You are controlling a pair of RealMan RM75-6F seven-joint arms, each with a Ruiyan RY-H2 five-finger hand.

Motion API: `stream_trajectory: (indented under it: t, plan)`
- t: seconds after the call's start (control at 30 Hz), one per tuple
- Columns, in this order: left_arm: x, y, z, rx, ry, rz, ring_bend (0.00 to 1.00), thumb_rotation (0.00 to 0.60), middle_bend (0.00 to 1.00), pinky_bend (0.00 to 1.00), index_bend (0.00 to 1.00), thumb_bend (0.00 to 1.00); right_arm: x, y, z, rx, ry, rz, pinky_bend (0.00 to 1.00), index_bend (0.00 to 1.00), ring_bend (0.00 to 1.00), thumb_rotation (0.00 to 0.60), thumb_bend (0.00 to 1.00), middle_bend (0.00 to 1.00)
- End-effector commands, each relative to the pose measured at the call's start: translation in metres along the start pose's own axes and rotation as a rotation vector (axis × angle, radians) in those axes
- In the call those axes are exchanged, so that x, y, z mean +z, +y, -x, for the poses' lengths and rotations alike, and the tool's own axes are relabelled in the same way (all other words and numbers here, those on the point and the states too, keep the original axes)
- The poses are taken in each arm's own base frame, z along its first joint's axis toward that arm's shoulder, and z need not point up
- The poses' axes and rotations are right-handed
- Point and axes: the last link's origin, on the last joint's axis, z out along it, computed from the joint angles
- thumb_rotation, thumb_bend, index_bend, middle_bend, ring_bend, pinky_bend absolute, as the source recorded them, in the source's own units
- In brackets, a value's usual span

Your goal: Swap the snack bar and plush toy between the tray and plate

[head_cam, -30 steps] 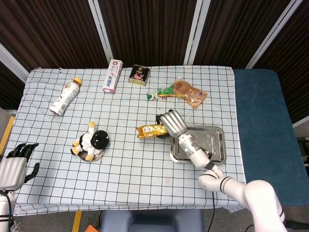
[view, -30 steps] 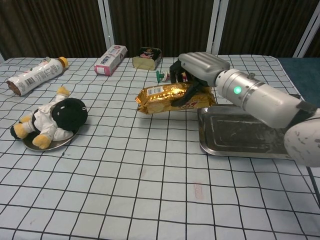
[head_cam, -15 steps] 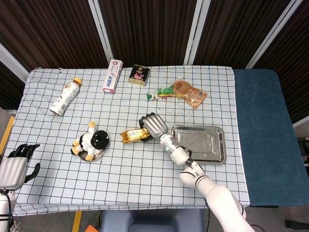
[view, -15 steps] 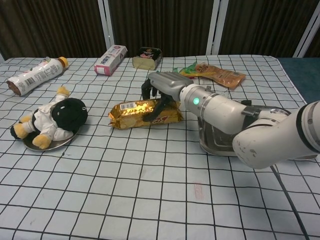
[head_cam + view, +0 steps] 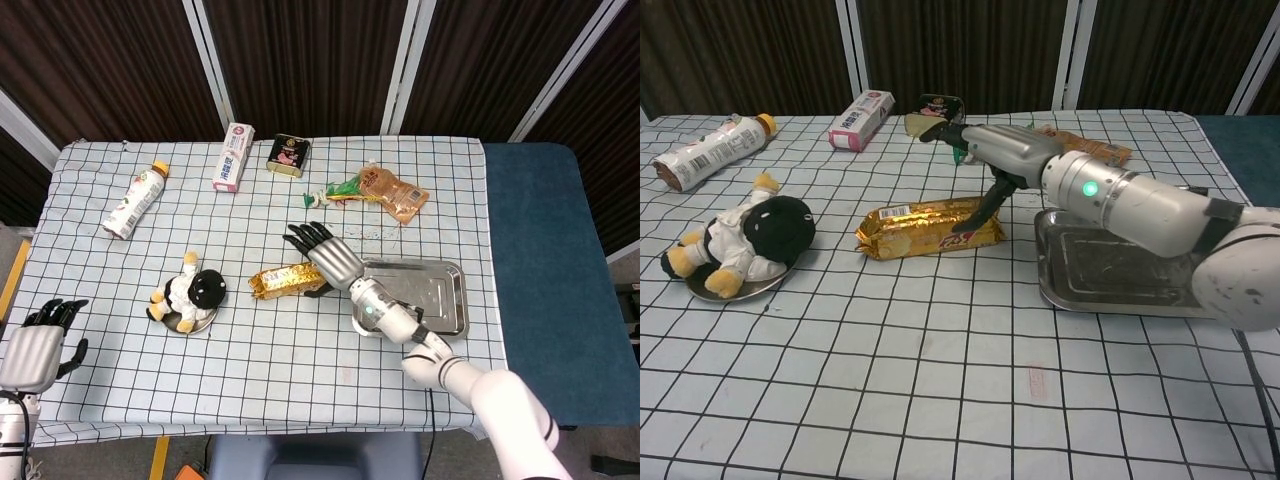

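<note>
snack bar [image 5: 930, 227] mid-frame on surface, outside tray [image 5: 1120, 285]; light, crinkly, slippery foil; grip across the middle | right hand [image 5: 985, 150] spread above it, empty | left hand [image 5: 35, 345] lower left, empty, fingers apart

The right hand [image 5: 325, 255] hovers with fingers spread above the snack bar [image 5: 287, 280], which lies on the counter [image 5: 260, 350] between plate [image 5: 196, 323] and tray [image 5: 445, 300]. The plush toy [image 5: 190, 292] at 9 o'clock from the bar fills the plate. The 6 o'clock side of the counter is free; bottle [image 5: 134, 199], box [image 5: 234, 156], tin [image 5: 288, 154] and pouch [image 5: 394, 192] stand along 12 o'clock
</note>
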Motion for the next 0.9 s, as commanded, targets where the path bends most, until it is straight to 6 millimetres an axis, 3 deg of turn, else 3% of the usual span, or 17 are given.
stream_trajectory:
  t: [0.03,0.17,0.4,0.53,0.67,0.7,0.77,0.9]
  plan:
    - [0.001,0.001,0.000,-0.007,0.001,0.001,0.17,0.600,0.25,0.32,0.20,0.44,-0.092,0.026,-0.038,-0.122,0.109,0.064,0.00,0.00,0.00,0.600,0.09,0.00]
    - [0.004,0.006,0.002,-0.021,0.000,0.009,0.17,0.600,0.25,0.32,0.19,0.44,-0.170,0.036,-0.061,-0.141,0.091,0.204,0.00,0.00,0.00,0.600,0.09,0.00]
    - [0.014,0.019,0.005,-0.015,-0.026,0.040,0.17,0.600,0.25,0.34,0.18,0.43,-0.270,0.054,-0.081,-0.210,0.086,0.384,0.00,0.00,0.00,0.600,0.09,0.00]
    - [0.021,0.029,0.002,-0.024,-0.024,0.060,0.17,0.600,0.25,0.36,0.18,0.44,-0.298,0.058,-0.082,-0.235,0.098,0.447,0.00,0.00,0.00,0.600,0.09,0.00]
    - [0.024,0.034,0.001,-0.026,-0.022,0.074,0.15,0.600,0.21,0.36,0.14,0.44,-0.310,0.062,-0.081,-0.239,0.103,0.489,0.00,0.00,0.00,0.600,0.09,0.00]
    - [0.029,0.047,0.002,-0.044,-0.035,0.109,0.12,0.600,0.16,0.36,0.10,0.43,-0.331,0.066,-0.081,-0.222,0.120,0.573,0.00,0.00,0.00,0.600,0.09,0.00]
    - [0.037,0.061,0.002,-0.075,-0.069,0.126,0.04,0.600,0.05,0.35,0.02,0.41,-0.349,0.066,-0.082,-0.207,0.172,0.617,0.00,0.00,0.00,0.600,0.08,0.00]
    - [0.045,0.086,0.002,-0.117,-0.108,0.178,0.00,0.600,0.00,0.25,0.00,0.39,-0.364,0.066,-0.082,-0.187,0.261,0.630,0.00,0.00,0.00,0.600,0.07,0.00]
